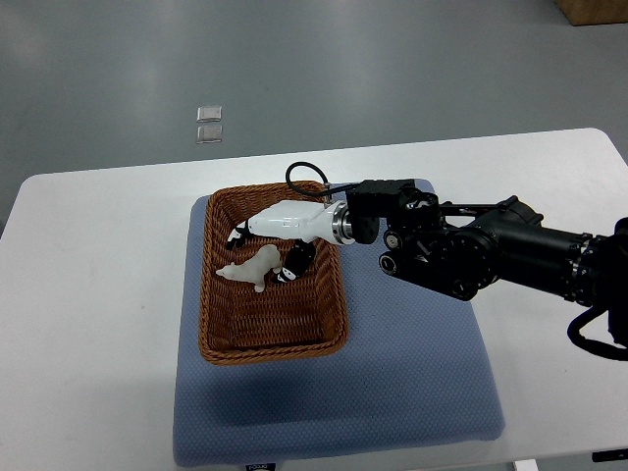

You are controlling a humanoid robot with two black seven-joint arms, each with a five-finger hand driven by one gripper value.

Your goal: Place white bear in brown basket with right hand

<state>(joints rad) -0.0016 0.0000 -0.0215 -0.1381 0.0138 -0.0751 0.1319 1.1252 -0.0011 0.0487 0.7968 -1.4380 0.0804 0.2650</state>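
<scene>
Smooth white bear [253, 267] inside woven wicker brown basket [272, 339], under right hand [285, 243].

White robot hand [280, 224], black jointed arm [491, 257], seemingly a looped black cable [302, 175].

1. This looks like a robotics lab or test room rather than a home.
2. A plain white tabletop [98, 294] with rounded corners stands on a bare, grey, smooth floor [294, 59], like that of an industrial hall or lab.
3. A blue padded mat [412, 392] is laid squarely on the tabletop as a set work area.
4. Two small clear square markers [209, 125] lie on the floor beyond the tabletop.
5. A brown cardboard box corner [594, 10] shows at the top right edge.
</scene>
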